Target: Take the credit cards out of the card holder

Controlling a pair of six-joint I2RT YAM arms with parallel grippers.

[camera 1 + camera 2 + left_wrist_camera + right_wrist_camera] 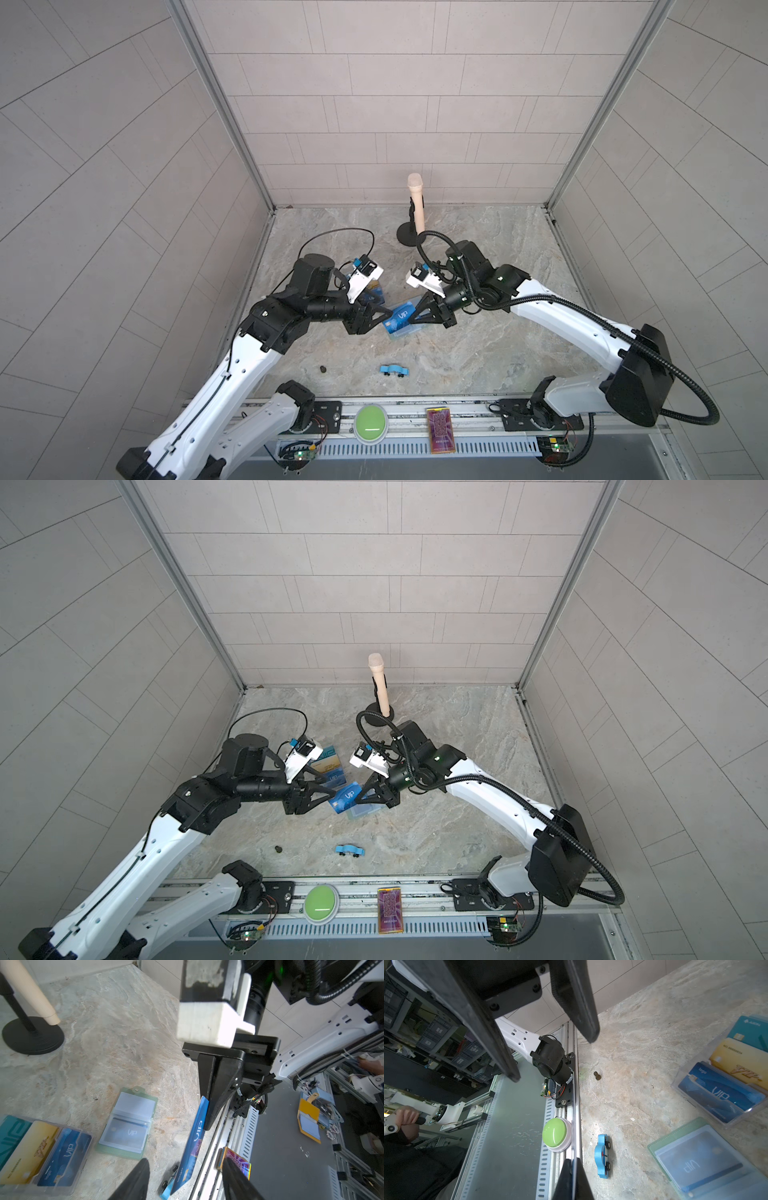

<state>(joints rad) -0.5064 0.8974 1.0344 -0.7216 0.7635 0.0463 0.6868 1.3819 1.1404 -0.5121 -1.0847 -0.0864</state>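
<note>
Right tool [415,320] clenched on one end of a blue VIP card [399,320] - card is up on edge, off the surface [478,353]. Left tool [382,320] released, fingers straddling the card's free end. Card holder [116,1152] lies open flat just beside - second VIP card [126,1132] sits in its sleeve.
</note>
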